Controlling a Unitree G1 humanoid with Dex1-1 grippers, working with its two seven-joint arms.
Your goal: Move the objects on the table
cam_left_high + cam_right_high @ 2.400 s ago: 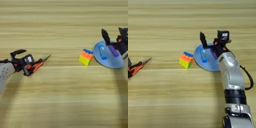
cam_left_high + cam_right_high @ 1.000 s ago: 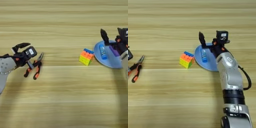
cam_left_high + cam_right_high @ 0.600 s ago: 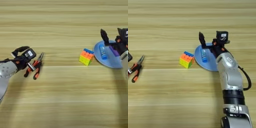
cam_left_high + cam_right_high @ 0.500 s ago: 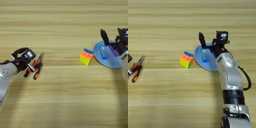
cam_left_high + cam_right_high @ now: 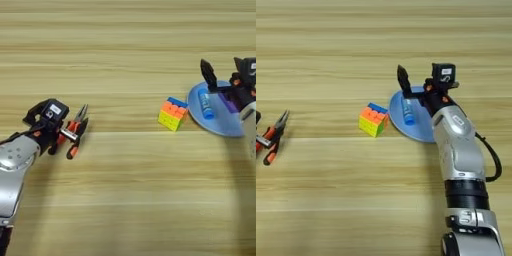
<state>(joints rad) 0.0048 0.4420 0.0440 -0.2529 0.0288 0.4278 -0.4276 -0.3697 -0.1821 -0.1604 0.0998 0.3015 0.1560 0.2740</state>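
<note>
My left gripper (image 5: 66, 131) at the left of the table (image 5: 130, 200) is open at the orange-black pliers (image 5: 76, 129), whose nose points up and away. The multicolour cube (image 5: 172, 113) sits right of centre. Just right of it lies the light-blue plate (image 5: 212, 124) with the blue tube (image 5: 205, 102) and the purple block (image 5: 229, 104) on it. My right gripper (image 5: 226, 80) hangs open over the plate's far side, its fingers pointing away past the tube and block.
My right forearm (image 5: 458, 150) runs from the bottom edge up to the plate and covers the plate's right part in the right eye view. Bare wood lies between the pliers and the cube.
The left gripper has turned the pliers from nose-right to nose-up and away, shifted them a little left, then eased back toward me. The right gripper, cube and plate have not moved.
</note>
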